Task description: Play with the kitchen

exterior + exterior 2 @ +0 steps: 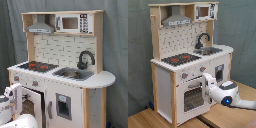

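Observation:
The kitchen is a tall white and light-wood toy, shown in both exterior views. It has a black-red hob, a black faucet over a sink, a grey hood and a small microwave. In the second exterior view my gripper is against the kitchen front, at the upper right corner of the windowed oven door, just under the knobs. In the first exterior view the gripper shows at the lower left, beside the oven door.
The kitchen stands on a wooden table in front of a grey curtain. My white arm, with a blue light on it, reaches in from the second exterior view's right.

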Tool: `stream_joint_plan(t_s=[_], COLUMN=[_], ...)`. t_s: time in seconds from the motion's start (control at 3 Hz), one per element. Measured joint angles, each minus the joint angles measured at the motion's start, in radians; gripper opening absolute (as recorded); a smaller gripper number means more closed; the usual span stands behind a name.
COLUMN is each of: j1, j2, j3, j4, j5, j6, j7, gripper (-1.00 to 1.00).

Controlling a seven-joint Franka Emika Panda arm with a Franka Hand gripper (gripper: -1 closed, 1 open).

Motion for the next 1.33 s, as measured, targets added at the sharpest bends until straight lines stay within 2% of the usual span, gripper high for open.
stream_joint_plan(t_s=[0.33,1.33], j1=[0.054,0.120], j2=[0.003,0.026], j3=[0.007,0.025], j4=[0.008,0.122], j5=[0.000,0.002], j6=[-0.088,-0.362], j7=[0.023,0.048], gripper=[-1.00,-1.00])
